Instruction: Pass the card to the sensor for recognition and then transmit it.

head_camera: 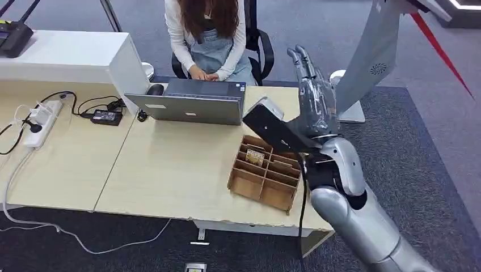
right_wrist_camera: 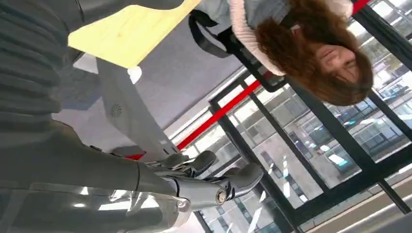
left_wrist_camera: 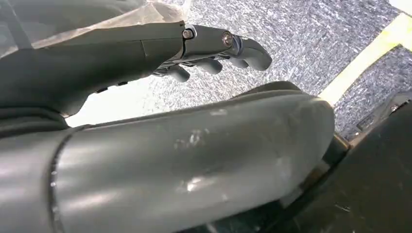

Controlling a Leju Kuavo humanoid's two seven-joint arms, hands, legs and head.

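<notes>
A cardboard divider box (head_camera: 264, 180) sits near the table's front right edge, and a card (head_camera: 254, 157) lies in one of its far compartments. My right hand (head_camera: 315, 96) is raised above the box's far right side, fingers stretched upward and apart, holding nothing. The right wrist view shows the same hand (right_wrist_camera: 204, 182) empty against windows. In the left wrist view my left hand (left_wrist_camera: 209, 48) hangs over grey carpet with loosely bent fingers and nothing in them. I cannot make out which object is the sensor.
A person (head_camera: 207, 34) sits behind the table at a grey laptop (head_camera: 190, 102). A power strip (head_camera: 42, 122) and a black adapter (head_camera: 106, 117) with cables lie at the left. A white counter (head_camera: 68, 56) carries a black device (head_camera: 12, 37). A grey stand (head_camera: 368, 62) rises at the right.
</notes>
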